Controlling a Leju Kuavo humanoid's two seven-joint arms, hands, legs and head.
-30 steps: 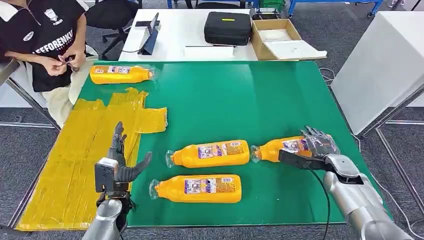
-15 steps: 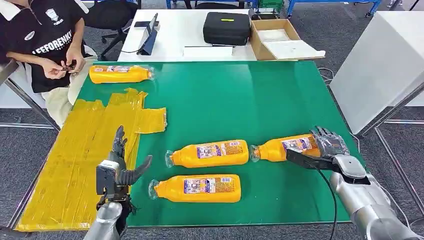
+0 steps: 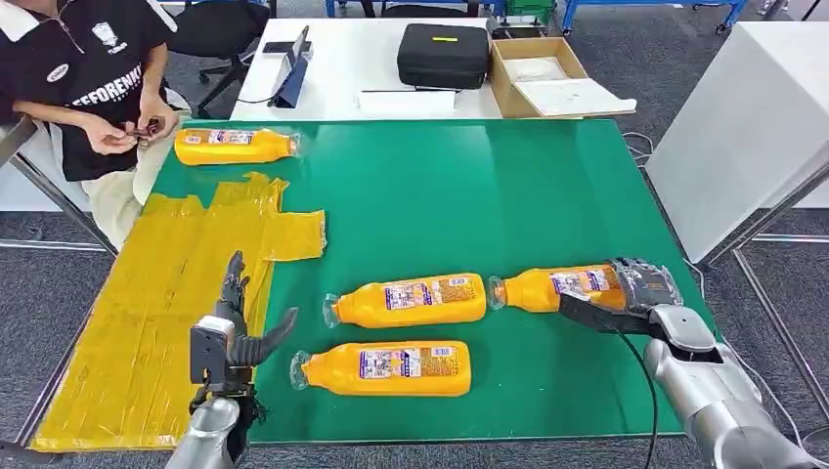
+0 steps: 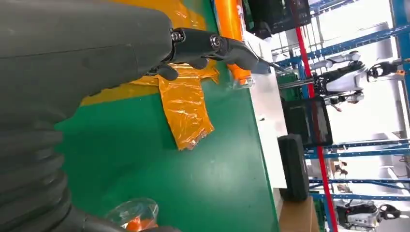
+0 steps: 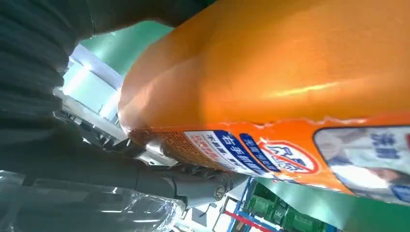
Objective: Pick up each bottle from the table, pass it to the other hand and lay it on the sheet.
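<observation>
Orange bottle lies against the right hand's dark fingers.

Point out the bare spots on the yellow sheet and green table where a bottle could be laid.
The yellow sheet is bare along its length, left of the left hand. The green table is open between the far bottle and the middle bottle. It is crowded near the front bottle and the bottle the right hand grips.

left robot hand spread, right robot hand clasped
</observation>
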